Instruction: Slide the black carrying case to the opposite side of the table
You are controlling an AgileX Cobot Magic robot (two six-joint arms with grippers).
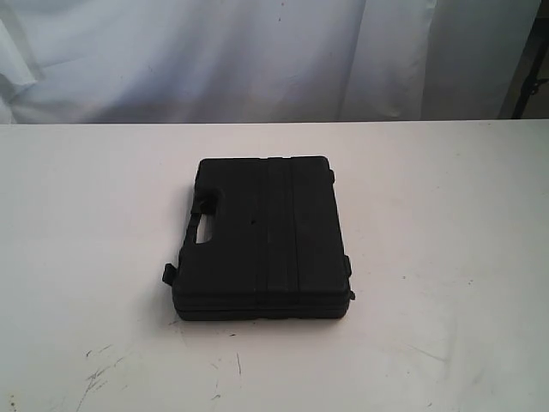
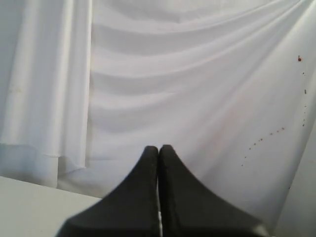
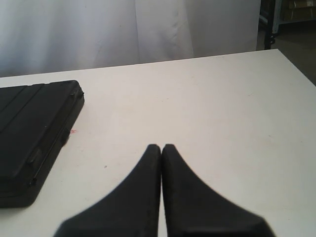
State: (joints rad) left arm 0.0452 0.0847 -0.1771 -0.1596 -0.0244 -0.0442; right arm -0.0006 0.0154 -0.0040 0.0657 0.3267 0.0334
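Observation:
The black carrying case (image 1: 270, 236) lies flat and closed near the middle of the white table (image 1: 446, 223), its handle cut-out on the left side. Neither arm shows in the exterior view. In the right wrist view the case (image 3: 34, 131) lies apart from my right gripper (image 3: 161, 147), which is shut with nothing between its fingers. My left gripper (image 2: 158, 148) is shut and empty too, facing the white curtain, with only a corner of the table (image 2: 29, 207) below it.
A white curtain (image 1: 257, 51) hangs behind the table's far edge. Dark scratch marks (image 1: 103, 369) cross the table's front left. A small red speck (image 3: 74, 131) lies beside the case. Dark equipment (image 3: 276, 19) stands past the table's far corner.

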